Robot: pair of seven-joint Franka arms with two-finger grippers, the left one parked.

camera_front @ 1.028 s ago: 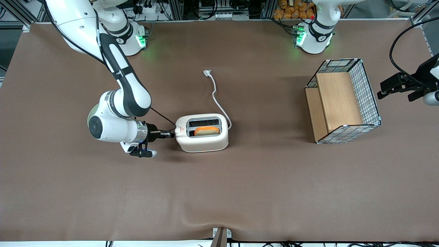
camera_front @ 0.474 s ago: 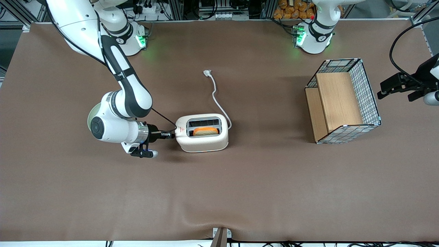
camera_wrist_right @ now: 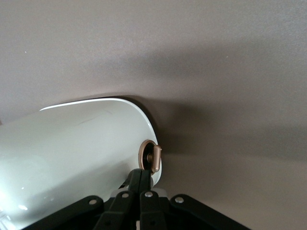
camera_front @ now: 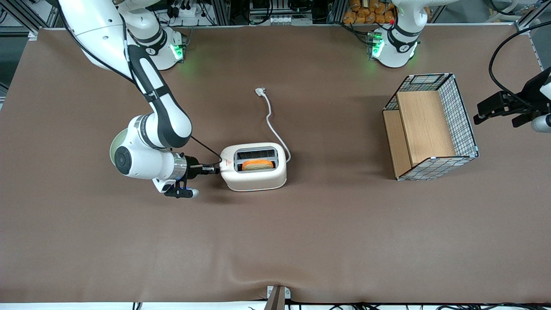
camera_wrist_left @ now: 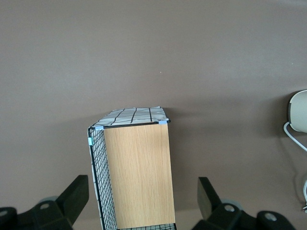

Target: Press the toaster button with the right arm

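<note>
Bread slice (camera_front: 258, 165) has sunk into the toaster (camera_front: 254, 167); fingers pressed together, the gripper (camera_front: 213, 169) presses its end—release next.

I see the right arm (camera_front: 146, 86) as glossy white shells with black bands, a silver wrist ring, a thin black cable, and a slim black gripper (camera_front: 212, 169) with silver screws.

The bread slice (camera_front: 258, 165) has sunk lower into the toaster (camera_front: 254, 166), and the hand (camera_front: 212, 169) is holding still at the toaster's narrow end.
</note>
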